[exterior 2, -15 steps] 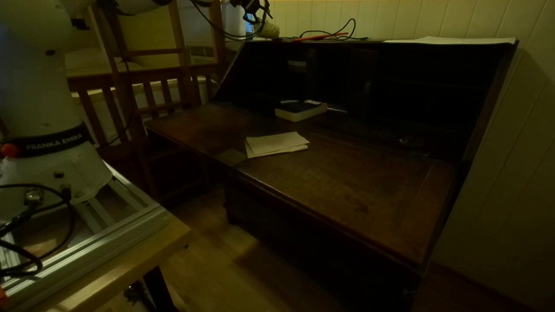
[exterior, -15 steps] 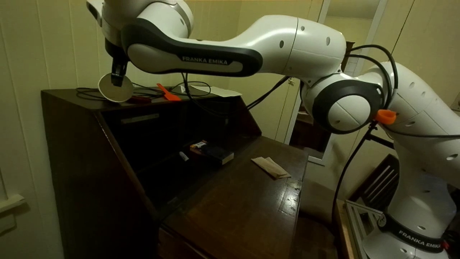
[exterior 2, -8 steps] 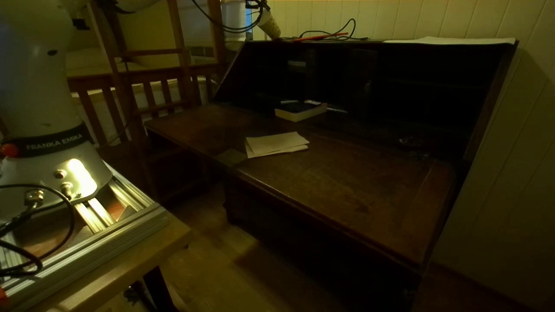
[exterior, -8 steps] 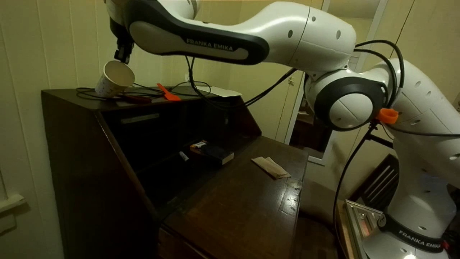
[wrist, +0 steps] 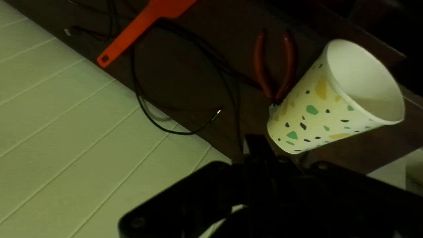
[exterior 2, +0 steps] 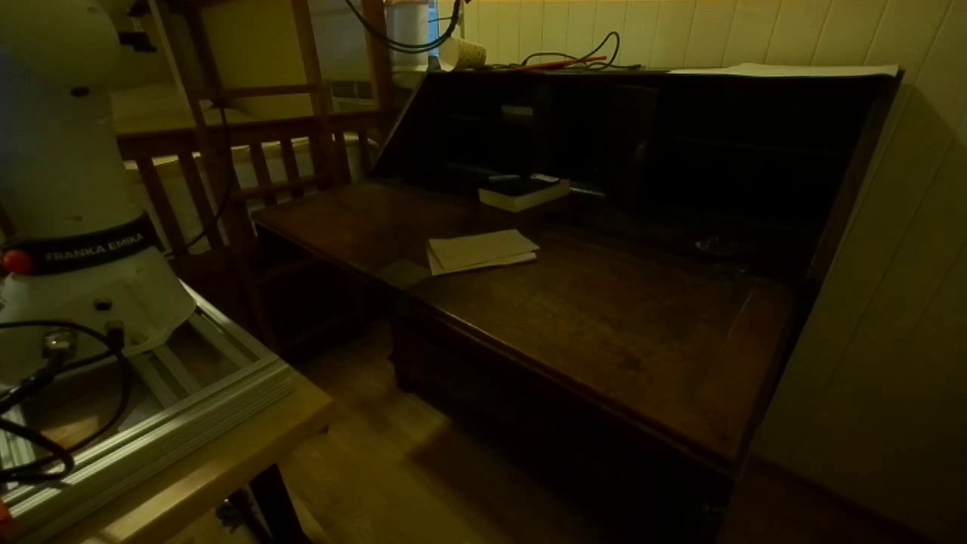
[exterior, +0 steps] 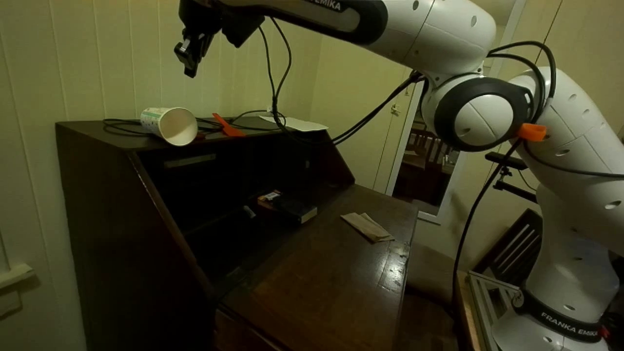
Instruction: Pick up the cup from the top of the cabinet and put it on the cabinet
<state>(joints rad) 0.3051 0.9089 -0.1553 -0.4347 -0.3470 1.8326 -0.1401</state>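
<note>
The cup [exterior: 152, 122], cream with green, yellow and dark flecks, lies on its side on top of the dark brown cabinet [exterior: 97, 195]. Its wide mouth faces the cabinet's front edge. In the other outside picture the cup [exterior 2: 470, 54] sits at the far left end of the top. My gripper [exterior: 189, 70] hangs in the air above the cup, clear of it. In the wrist view my gripper [wrist: 257, 137] has its fingers together with nothing between them, and the cup [wrist: 317, 109] lies beyond the tips to the right.
Red-handled pliers [wrist: 259, 62] lie against the cup's far side. An orange tool [wrist: 132, 38] and a loose black cable [wrist: 185, 133] are also on the top, with flat paper [exterior: 300, 125] further along. A book [exterior: 292, 207] and folded paper [exterior: 365, 226] lie below.
Tilted just beneath the fingertips half a second ago, the cup has come down onto its side with its mouth turned frontward. My gripper has risen away from it.
</note>
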